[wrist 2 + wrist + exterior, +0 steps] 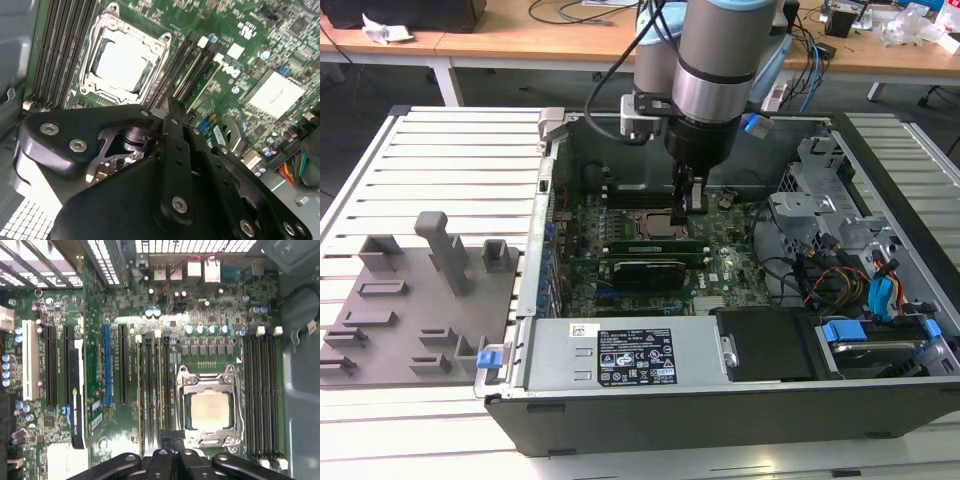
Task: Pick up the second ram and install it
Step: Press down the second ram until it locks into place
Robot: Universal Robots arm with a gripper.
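Gripper point(692, 200): low over the motherboard point(720, 270), fingers drawn together, nothing visibly held.
Second ram point(650, 243): seated in a slot just beside the CPU socket point(655, 226), under the gripper.

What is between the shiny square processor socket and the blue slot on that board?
In the first wrist view, long dark memory slots and one black slot lie between the processor socket and the blue slot.

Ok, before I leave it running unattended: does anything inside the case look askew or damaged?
Nothing stands out. The memory slots beside the CPU socket run straight and parallel, the motherboard looks intact, and the gripper hangs just above the slots.
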